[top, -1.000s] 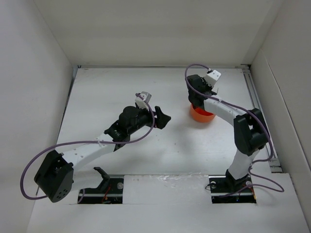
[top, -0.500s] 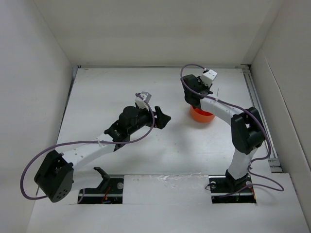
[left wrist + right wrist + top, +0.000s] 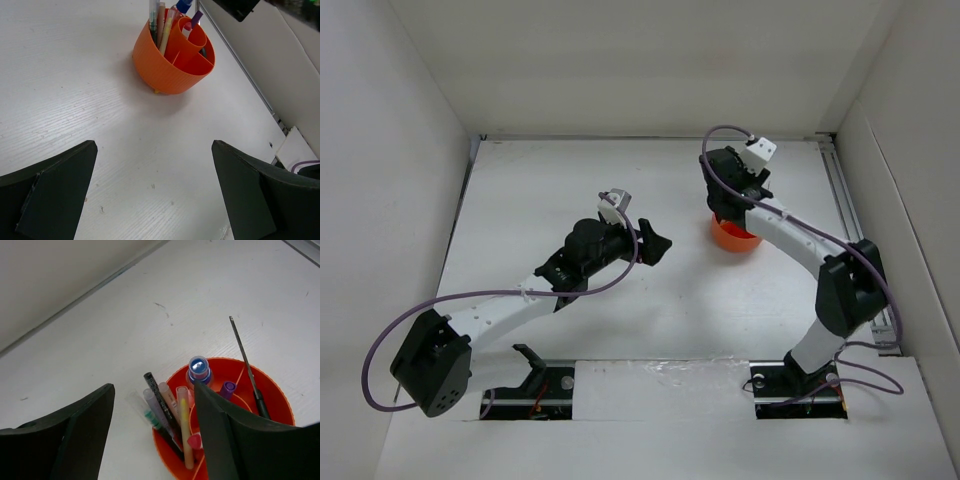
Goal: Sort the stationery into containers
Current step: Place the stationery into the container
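The orange tub [image 3: 734, 238] stands at the table's right rear. In the right wrist view its compartments [image 3: 272, 390] hold upright stationery: several pens [image 3: 161, 396], a blue-capped bottle [image 3: 199, 367], a purple-capped marker [image 3: 228, 388], a thin dark rod with a black handle and a red-tipped stick [image 3: 194, 441]. My right gripper [image 3: 725, 203] hovers just above the tub [image 3: 170, 82], open [image 3: 152, 389], holding nothing. My left gripper [image 3: 656, 246] is open [image 3: 154, 145] over bare table, left of the tub and pointing toward it.
White walls enclose the table on three sides. A metal rail [image 3: 842, 200] runs along the right edge, to the right of the tub [image 3: 240, 70]. The right arm's wrist [image 3: 235, 6] hangs over the tub.
My right gripper has opened above the tub, and the right arm's elbow has swung to the right. The left arm has not moved.
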